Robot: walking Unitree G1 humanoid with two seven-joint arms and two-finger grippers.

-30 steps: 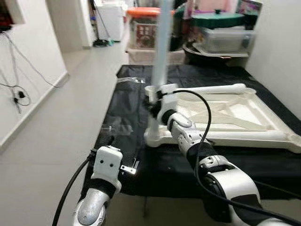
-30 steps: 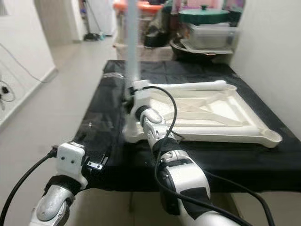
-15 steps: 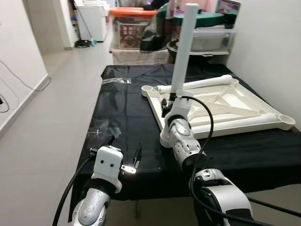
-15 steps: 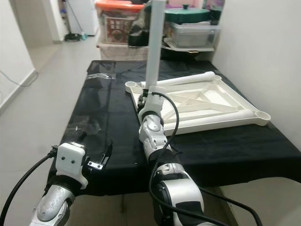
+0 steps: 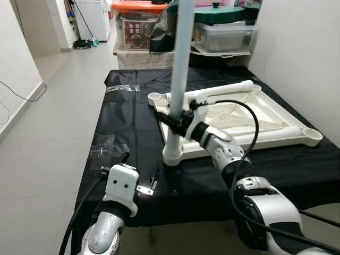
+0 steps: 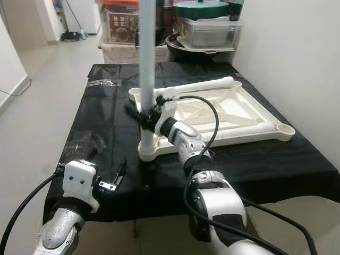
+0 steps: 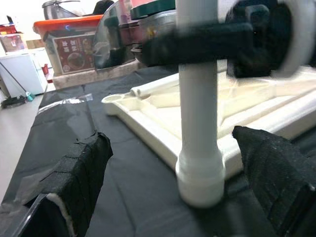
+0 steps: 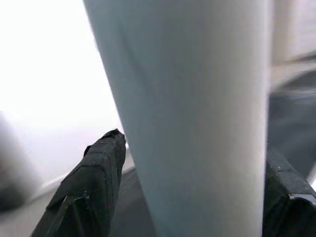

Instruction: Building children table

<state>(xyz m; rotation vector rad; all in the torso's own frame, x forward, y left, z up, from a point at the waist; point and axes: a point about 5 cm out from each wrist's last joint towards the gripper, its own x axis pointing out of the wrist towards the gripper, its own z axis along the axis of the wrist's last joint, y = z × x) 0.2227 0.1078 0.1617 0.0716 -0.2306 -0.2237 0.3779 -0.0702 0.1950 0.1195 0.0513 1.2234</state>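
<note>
**Leg Seated in Corner Socket**

Since half a second ago, I see the table leg (image 5: 179, 69) upright in the tabletop (image 5: 249, 119) near corner socket. Right gripper (image 5: 178, 120) clenches it; left gripper (image 5: 139, 172) hangs spread, idle. Next leg pending.

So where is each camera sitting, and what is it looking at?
Left eye view: on the head, looking down at the white tabletop on the black cloth; both arms show.
Right eye view: beside it, same scene.
Left wrist view: on the left arm, looking past its open left claw at the upright leg.
Right wrist view: on the right arm; the right claw grips that leg.
All share the leg.
</note>
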